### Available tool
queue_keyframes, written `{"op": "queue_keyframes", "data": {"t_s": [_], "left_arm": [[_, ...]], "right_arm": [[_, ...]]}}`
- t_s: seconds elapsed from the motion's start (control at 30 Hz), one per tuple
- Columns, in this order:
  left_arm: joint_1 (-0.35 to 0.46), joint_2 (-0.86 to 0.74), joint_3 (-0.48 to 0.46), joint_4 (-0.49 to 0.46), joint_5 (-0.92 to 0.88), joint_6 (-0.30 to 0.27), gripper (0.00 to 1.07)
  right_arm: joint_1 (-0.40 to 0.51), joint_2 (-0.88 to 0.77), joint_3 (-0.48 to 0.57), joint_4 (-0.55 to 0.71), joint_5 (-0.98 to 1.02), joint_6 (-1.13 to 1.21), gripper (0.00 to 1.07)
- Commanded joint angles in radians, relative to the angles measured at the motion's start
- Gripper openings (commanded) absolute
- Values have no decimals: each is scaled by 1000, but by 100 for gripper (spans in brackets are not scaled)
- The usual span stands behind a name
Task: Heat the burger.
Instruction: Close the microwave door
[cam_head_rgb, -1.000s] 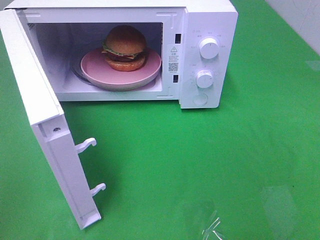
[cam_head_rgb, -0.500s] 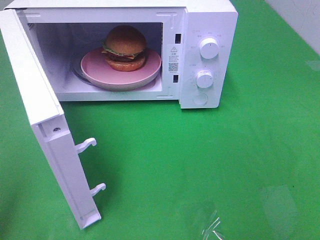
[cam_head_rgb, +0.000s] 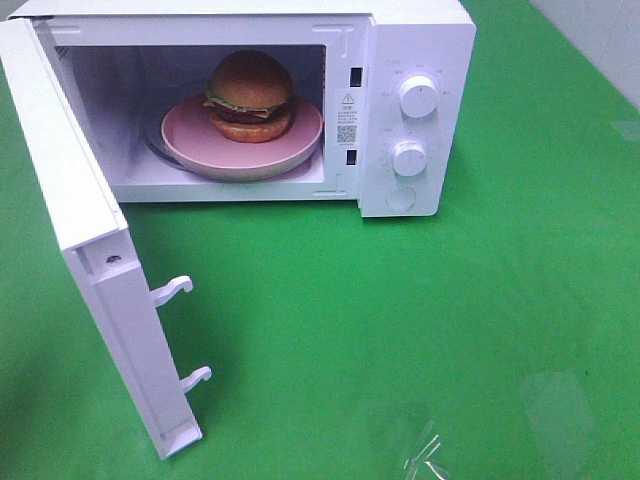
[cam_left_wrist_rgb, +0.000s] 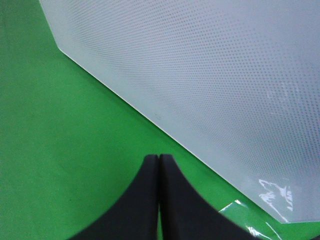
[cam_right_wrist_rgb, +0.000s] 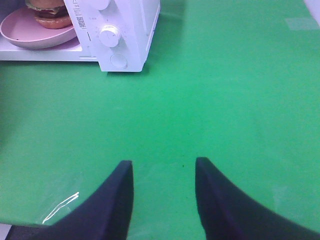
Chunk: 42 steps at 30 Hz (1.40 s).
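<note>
Two arms work this rig, yet neither shows in the high view; only the wrist cameras catch their claws. The left gripper (cam_left_wrist_rgb: 159, 162) hangs low over the green cloth (cam_left_wrist_rgb: 65, 125), its black fingers pressed flat together with nothing between them, near the edge of a pale dotted panel (cam_left_wrist_rgb: 210, 85) (what it belongs to I cannot tell from that view). The right gripper (cam_right_wrist_rgb: 164, 167) hovers over the cloth facing the microwave (cam_right_wrist_rgb: 130, 30), well apart from it, fingers spread and empty.

The burger (cam_head_rgb: 250, 95) sits upright inside the microwave on the pink plate (cam_head_rgb: 190, 140), bun uppermost; it is round, so its only axis is the vertical stack. The high view alone shows the door (cam_head_rgb: 70, 200) swung wide with two latch hooks (cam_head_rgb: 172, 290). The right wrist view shows only the burger's lower part, the plate's near rim and the lower part of the knob (cam_right_wrist_rgb: 109, 36) panel.
</note>
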Motion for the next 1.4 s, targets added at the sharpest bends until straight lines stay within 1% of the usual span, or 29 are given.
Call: {"op": "queue_keyframes", "data": {"t_s": [0.03,0.07,0.1,0.13,0.17,0.2,0.27,0.3,0.33,0.37,0.4,0.43,0.47,0.57,0.63,0.67,0.7,0.73,0.77,0.93,0.97,1.03,1.17,1.23,1.27,1.3,1.33,1.37,1.4], "left_arm": [[2,111,3,-183,-32,181,0],[2,111,3,-183,-32,181,0],[2,154,1,-247,-32,246,0],[2,154,1,-247,-32,246,0],[2,168,1,-267,-34,265,0],[2,168,1,-267,-34,265,0],[2,214,1,-379,-74,364,0],[2,214,1,-379,-74,364,0],[2,224,1,-412,-104,397,0],[2,224,1,-412,-104,397,0],[2,230,1,-448,-135,421,0],[2,230,1,-448,-135,421,0],[2,231,1,-480,-157,448,0],[2,231,1,-499,-164,462,0],[2,231,1,-554,-182,515,0],[2,231,1,-554,-182,515,0],[2,231,0,-571,-184,542,0],[2,231,0,-571,-184,542,0],[2,231,-8,-580,-183,560,0],[2,231,-34,-578,-178,563,0],[2,232,-47,-578,-182,575,0],[2,234,-50,-578,-184,586,0],[0,258,-53,-577,-183,590,0],[-14,278,-57,-577,-183,590,0],[-45,296,-67,-573,-198,590,0],[-45,296,-67,-573,-198,590,0],[-90,320,-79,-562,-244,590,0],[-90,320,-79,-562,-244,590,0],[-128,341,-88,-559,-302,590,0]], "right_arm": [[-5,-26,2,2,-13,-10,41],[-5,-26,2,2,-13,-10,41],[-5,-26,2,2,-13,-10,41],[-5,-26,2,2,-13,-10,41],[-5,-26,2,2,-13,-10,41],[-5,-26,2,2,-13,-10,41],[-5,-26,2,2,-13,-10,41],[-5,-26,2,2,-13,-10,41],[-5,-26,2,2,-13,-10,41],[-5,-26,2,2,-13,-10,41],[-5,-26,2,2,-13,-10,41],[-5,-26,2,2,-13,-10,41],[-5,-26,2,2,-13,-10,41],[-5,-26,2,2,-13,-10,41],[-5,-26,2,2,-13,-10,41],[-5,-26,2,2,-13,-10,41],[-5,-26,2,2,-13,-10,41],[-5,-26,2,2,-13,-10,41],[-5,-26,2,2,-13,-10,41],[-5,-26,2,2,-13,-10,41],[-5,-26,2,2,-13,-10,41],[-5,-26,2,2,-13,-10,41],[-5,-26,2,2,-13,-10,41],[-5,-26,2,2,-13,-10,41],[-5,-26,2,2,-13,-10,41],[-5,-26,2,2,-13,-10,41],[-5,-26,2,2,-13,-10,41],[-5,-26,2,2,-13,-10,41],[-5,-26,2,2,-13,-10,41]]}}
